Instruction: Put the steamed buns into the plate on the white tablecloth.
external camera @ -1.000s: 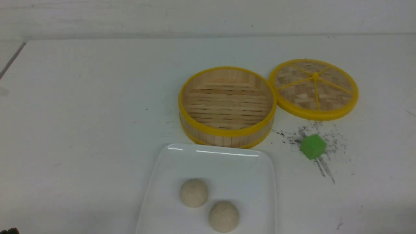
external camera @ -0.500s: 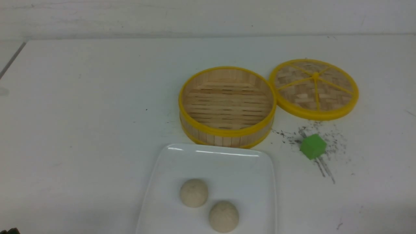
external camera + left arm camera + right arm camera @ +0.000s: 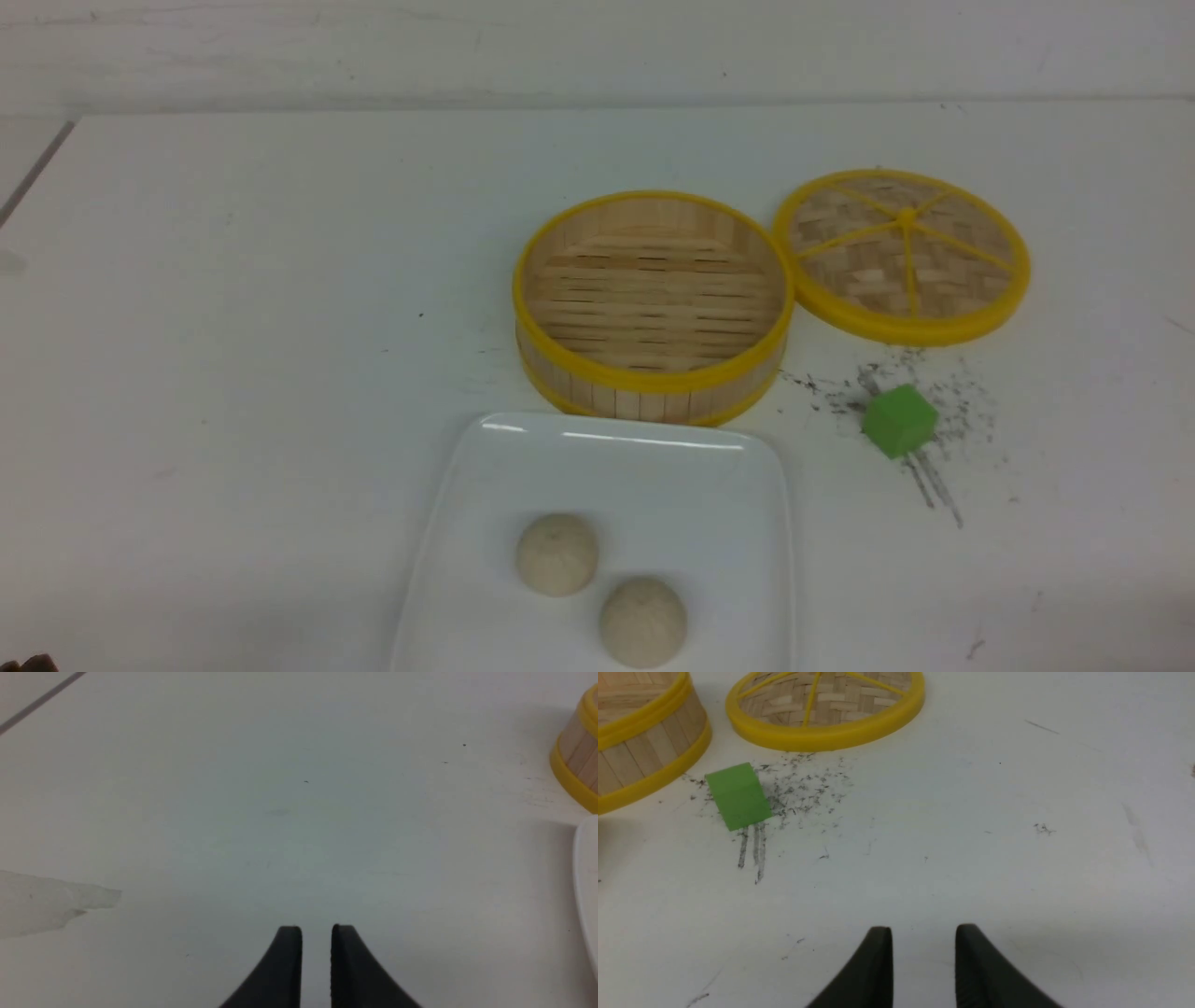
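Buns (image 3: pixel 597 586) both on plate (image 3: pixel 747 485)
L gripper (image 3: pixel 316 933) jaws slightly apart, empty; R gripper (image 3: pixel 923 935) jaws apart, empty; both over tablecloth (image 3: pixel 233 327).

Setting: test bench, likely lab. Evidence: scuffed white tablecloth (image 3: pixel 233 373), bare wall behind, toy-like steamer (image 3: pixel 653 299), green cube (image 3: pixel 898 421).

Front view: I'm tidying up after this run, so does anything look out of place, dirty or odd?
Yes. A green cube sits on the white tablecloth among dark specks and scuff streaks, near the steamer lid. Both steamed buns sit on the plate; the steamer basket is empty.
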